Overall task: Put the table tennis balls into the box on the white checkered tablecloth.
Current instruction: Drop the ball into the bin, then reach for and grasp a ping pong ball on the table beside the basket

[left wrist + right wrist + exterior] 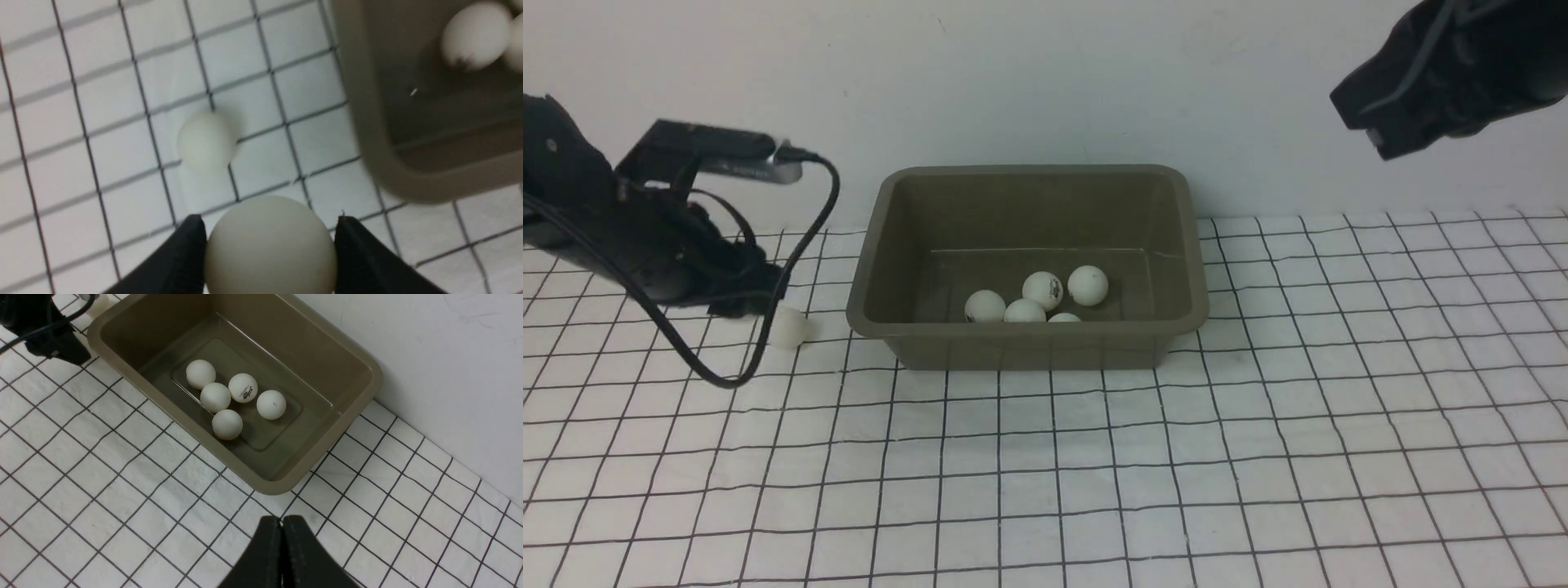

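Table tennis ball in grip (269, 249): clamped between the two black fingertips (184, 253) of the left gripper (269, 223); contact is seen on both sides of the ball.
Left gripper: closed on that ball, low over the white checkered tablecloth (1258, 408); placed at about 9 o'clock of the box (1029, 173) in the front view.
Loose ball (208, 141): lying on the cloth just beyond the held one, outside the box, near its wall.
Balls in box (215, 397): five are counted, bunched on the floor toward the near wall.
Right gripper (281, 524): jaws pressed together, nothing held; raised well clear at about 2 o'clock of the box.
Progress (judged): five in, one in hand, one to be fetched.
Risk, slip: a smooth round ball is held only by narrow tips; it could be squeezed out if lifted sharply.
Risk, rim: the box wall could be clipped if the carry is kept low, and the ball knocked free.
Risk, bounce: the ball could be sent back out by a high release.
Risk, loose ball: it could be nudged and rolled away as the fingers are drawn off.
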Available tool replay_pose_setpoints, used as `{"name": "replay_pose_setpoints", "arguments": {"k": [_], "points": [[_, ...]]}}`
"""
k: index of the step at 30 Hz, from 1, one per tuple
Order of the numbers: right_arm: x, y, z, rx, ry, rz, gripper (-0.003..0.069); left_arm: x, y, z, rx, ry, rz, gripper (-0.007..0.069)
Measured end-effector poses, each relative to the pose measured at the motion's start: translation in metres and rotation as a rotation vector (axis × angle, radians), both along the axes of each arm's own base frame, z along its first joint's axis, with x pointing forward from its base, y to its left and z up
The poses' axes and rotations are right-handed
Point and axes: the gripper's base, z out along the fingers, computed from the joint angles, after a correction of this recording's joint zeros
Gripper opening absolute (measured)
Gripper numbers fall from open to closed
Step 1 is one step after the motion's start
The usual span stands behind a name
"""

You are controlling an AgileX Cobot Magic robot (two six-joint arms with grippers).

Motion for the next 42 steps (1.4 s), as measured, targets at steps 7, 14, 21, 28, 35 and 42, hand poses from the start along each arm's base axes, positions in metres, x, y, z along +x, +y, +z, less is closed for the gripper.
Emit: {"name": "replay_pose_setpoints", "arguments": {"k": [7, 14, 21, 28, 35, 42], "points": [[0.000, 0.000, 0.000, 0.002, -0.005, 0.000, -0.0018, 0.033, -0.062, 0.012, 0.001, -0.112, -0.162, 0.0353], [0.000, 0.000, 0.000, 0.006, -0.003, 0.001, -0.0018, 0.105, -0.087, -0.022, 0.018, -0.029, -0.233, 0.0353], [-0.001, 0.001, 0.000, 0.010, 0.011, 0.010, -0.0018, 0.132, -0.099, -0.050, 0.001, 0.150, -0.310, 0.0353], [-0.003, 0.001, -0.002, -0.008, 0.027, 0.024, -0.0018, 0.138, -0.107, -0.041, -0.058, 0.178, -0.338, 0.0465], [-0.003, 0.001, -0.002, -0.004, 0.029, 0.026, -0.0018, 0.122, -0.089, 0.032, 0.003, 0.118, -0.358, 0.0449], [-0.002, 0.002, -0.001, 0.003, 0.020, 0.027, -0.0018, 0.105, 0.011, 0.093, -0.032, 0.015, -0.115, 0.0426]]}}
